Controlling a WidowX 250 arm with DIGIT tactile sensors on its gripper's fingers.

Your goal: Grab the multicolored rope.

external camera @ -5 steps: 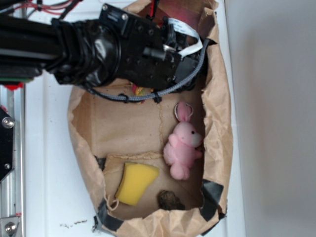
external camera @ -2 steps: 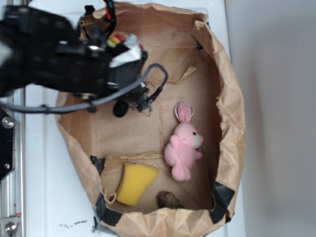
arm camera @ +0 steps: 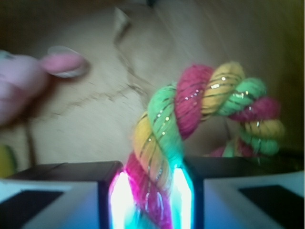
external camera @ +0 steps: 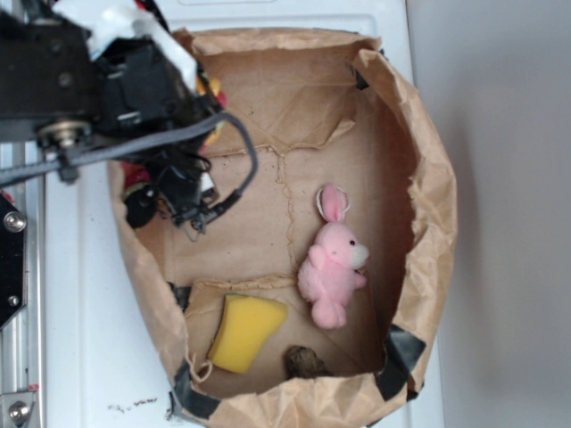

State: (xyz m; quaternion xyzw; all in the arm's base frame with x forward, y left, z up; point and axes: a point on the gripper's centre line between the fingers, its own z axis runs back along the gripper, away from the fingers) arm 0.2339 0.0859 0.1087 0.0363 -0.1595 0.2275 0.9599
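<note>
One item in hand: the multicolored rope (arm camera: 164, 143), red, yellow and green twist, pinched between the two pads of my gripper (arm camera: 148, 200), jaws closed against its sides. Long axis: rises from the pads, then bends right and away. Beyond it, brown paper bag floor (arm camera: 95, 105); pink bunny (arm camera: 28, 78) far left, blurred. Exterior view: my arm hides the grip; rope probably the coloured patch (external camera: 212, 89) at the bag's upper left rim.

Layout, as I see it from the exterior view.
Bag (external camera: 428, 205) lies open on the table (external camera: 89, 357); inside, bunny (external camera: 332, 267) sits right of centre, sponge (external camera: 243, 332) lower left of it, gripper (arm camera: 151, 191) with rope (arm camera: 190, 114) at upper left.
</note>
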